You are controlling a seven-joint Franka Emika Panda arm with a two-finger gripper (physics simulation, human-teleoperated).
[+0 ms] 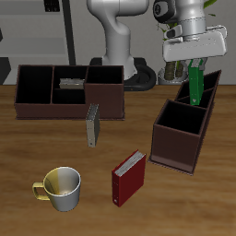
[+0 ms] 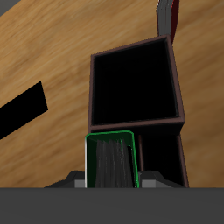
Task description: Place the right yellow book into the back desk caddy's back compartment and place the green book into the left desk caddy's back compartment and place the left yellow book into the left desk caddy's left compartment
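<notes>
My gripper [image 1: 195,61] is shut on the green book [image 1: 196,83], which hangs upright over the lower bins at the far end of the left desk caddy [image 1: 164,147]; its bottom edge is about at rim height. In the wrist view the green book [image 2: 111,159] sits between my gripper's [image 2: 111,178] fingers, just behind the left desk caddy's tall square bin [image 2: 175,83]. One yellow book [image 1: 71,84] lies inside the back desk caddy [image 1: 37,109]. The other yellow book [image 1: 92,125] stands on edge on the table in front of that caddy.
A red book [image 1: 129,178] stands on the table near the front, beside the left desk caddy's tall bin; it also shows in the wrist view as the red book [image 2: 168,13]. A yellow-and-grey mug [image 1: 61,187] stands near the front edge.
</notes>
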